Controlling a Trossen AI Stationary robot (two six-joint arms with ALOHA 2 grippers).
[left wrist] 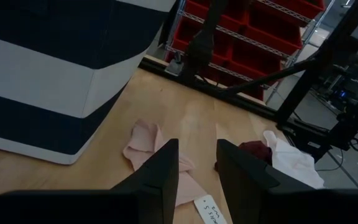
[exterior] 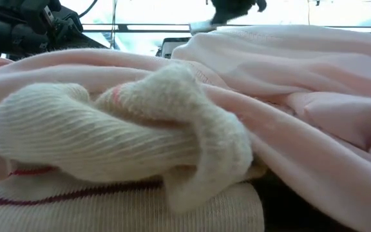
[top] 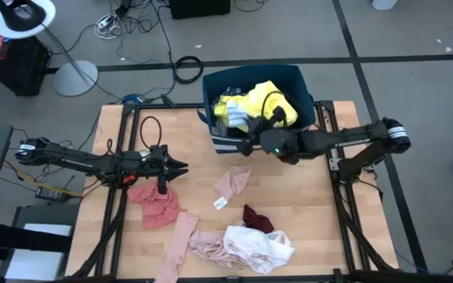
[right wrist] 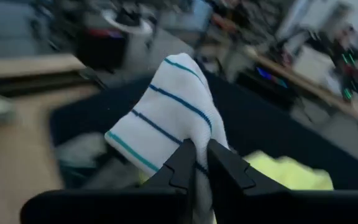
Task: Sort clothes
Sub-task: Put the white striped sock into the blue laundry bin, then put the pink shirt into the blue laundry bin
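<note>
A navy bin with white stripes (top: 301, 94) stands at the table's far edge, with a bright yellow garment (top: 262, 101) inside. My right gripper (top: 248, 138) is over the bin's near left corner, shut on a white sock with blue stripes (right wrist: 166, 118). On the table lie a salmon red garment (top: 154, 203), a small pale pink piece (top: 233, 181), a maroon piece (top: 256, 218) and a white and pink heap (top: 250, 244). My left gripper (top: 182, 167) hovers open at the table's left, above the salmon garment's far end, pointing toward the pale pink piece (left wrist: 151, 140). My right gripper pinches the striped sock between its two fingers (right wrist: 182, 165), at a bunched part (right wrist: 194, 146) of it. The rest of the sock stands out past the fingertips, folded over and lifted clear above the bin.
A paper tag (top: 220, 203) lies between the pale pink piece and the maroon one. A long pink garment (top: 176, 250) reaches the table's near edge. In the low view a white ribbed sock (exterior: 108, 135) and pink cloth (exterior: 288, 84) fill the foreground. Black frame rails (top: 120, 157) run along both table sides.
</note>
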